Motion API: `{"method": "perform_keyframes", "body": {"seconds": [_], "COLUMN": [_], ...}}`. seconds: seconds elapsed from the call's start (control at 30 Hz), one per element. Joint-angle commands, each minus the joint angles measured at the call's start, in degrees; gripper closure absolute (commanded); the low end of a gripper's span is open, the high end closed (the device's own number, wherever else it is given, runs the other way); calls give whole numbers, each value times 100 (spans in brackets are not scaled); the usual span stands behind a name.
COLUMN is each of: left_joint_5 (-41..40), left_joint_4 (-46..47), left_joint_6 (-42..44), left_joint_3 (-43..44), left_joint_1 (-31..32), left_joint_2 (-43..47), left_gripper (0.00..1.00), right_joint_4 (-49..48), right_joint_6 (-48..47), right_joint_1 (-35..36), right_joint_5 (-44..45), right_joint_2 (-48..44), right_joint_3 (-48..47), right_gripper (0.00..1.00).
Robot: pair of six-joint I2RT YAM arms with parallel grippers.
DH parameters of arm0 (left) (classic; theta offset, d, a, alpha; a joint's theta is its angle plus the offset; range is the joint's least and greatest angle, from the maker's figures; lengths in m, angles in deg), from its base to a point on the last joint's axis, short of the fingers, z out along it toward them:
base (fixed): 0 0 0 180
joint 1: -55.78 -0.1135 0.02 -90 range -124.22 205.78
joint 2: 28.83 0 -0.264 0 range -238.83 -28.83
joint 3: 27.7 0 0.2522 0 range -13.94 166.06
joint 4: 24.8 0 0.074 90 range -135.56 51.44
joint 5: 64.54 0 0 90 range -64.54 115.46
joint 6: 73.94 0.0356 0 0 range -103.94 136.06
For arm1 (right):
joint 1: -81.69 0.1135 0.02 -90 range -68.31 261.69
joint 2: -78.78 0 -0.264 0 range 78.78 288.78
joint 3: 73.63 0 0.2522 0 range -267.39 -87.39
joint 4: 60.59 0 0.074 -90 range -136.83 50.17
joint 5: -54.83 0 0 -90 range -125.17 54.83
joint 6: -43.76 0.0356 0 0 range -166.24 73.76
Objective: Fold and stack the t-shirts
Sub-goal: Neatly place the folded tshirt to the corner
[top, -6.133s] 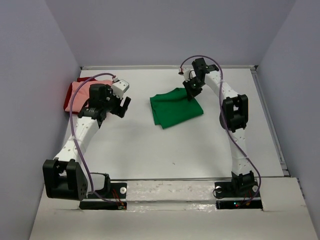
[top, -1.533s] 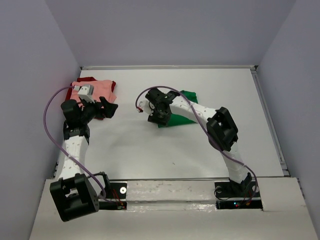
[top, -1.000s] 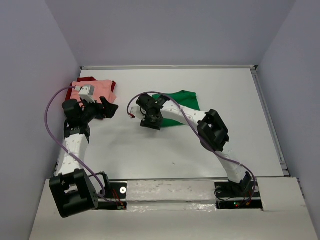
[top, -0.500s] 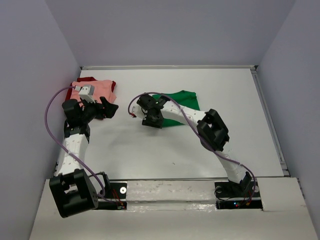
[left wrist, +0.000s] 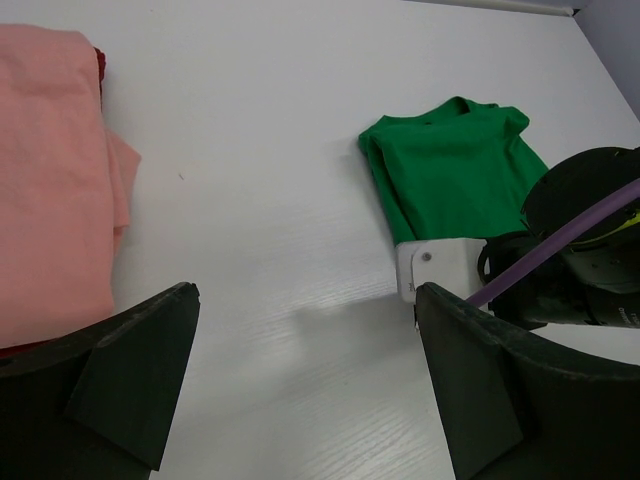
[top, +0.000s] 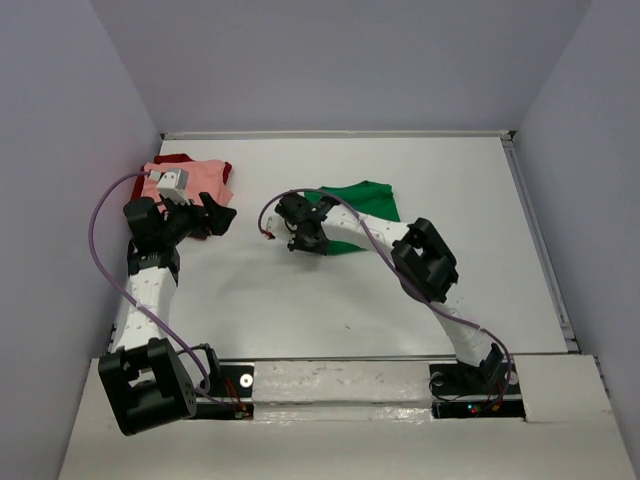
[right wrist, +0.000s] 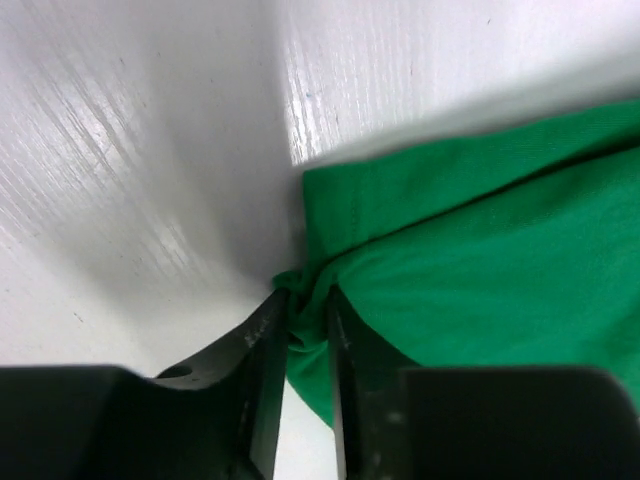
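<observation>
One corner of the green t-shirt [right wrist: 480,270] sat pinched in the right gripper [right wrist: 305,312], a bunched fold of cloth caught between its two fingers [right wrist: 258,360], which were drawn narrow around it. The rest of the shirt spread flat on the white table [top: 400,300], running away from that gripper toward the far side, folded over on itself with the neckline at the far end.

Well apart from it, on the left arm's side, the salmon pink t-shirt [top: 195,180] lay folded on the table. The dark red t-shirt [top: 172,159] was underneath it, only a rim of red showing at the far edge and along one side.

The left gripper [top: 215,218] hovered over the table just beside that pink stack, its fingers spread wide and holding nothing. From its wrist view, the pink shirt lay ahead to its left and the green shirt ahead to its right, with the right arm's wrist just beside the green cloth.

Plain pale walls [top: 350,60] enclosed the table on three sides.
</observation>
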Motion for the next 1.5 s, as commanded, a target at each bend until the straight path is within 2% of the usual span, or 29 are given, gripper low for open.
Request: {"method": "perform_keyframes", "body": {"seconds": [0.0,0.03,0.1,0.2,0.4,0.53,0.67,0.97,1.17,1.47], "left_joint_5": [73,90,125,178,573,855,986,1689,1910,1541], "left_joint_4": [93,93,102,93,312,243,128,401,1076,2404], "left_joint_6": [5,22,40,40,-609,-874,-1005,-1752,-2481,-3809], "left_joint_3": [235,226,226,226,366,656,894,1403,1747,1992], "left_joint_1": [-31,-23,-23,-22,-22,-5,74,785,1462,1779], "left_joint_2": [3,-14,-41,-163,-945,-1805,-2429,-3942,-4698,-5165], "left_gripper": [1,1,1,1,2,16,16,17,18,12], "right_joint_4": [-85,-76,-68,143,231,345,372,916,961,996], "right_joint_6": [78,69,87,183,122,113,122,403,456,465], "right_joint_1": [37,37,37,-165,-341,-455,-455,-455,-455,-455], "right_joint_5": [2,37,257,205,424,556,732,108,99,73], "right_joint_2": [75,93,198,242,-170,-486,-706,-742,-417,-197], "right_joint_3": [121,112,7,-379,-696,-934,-934,-1461,-1356,-1356], "right_gripper": [78,91,100,100,100,100,100,100,100,100]}}
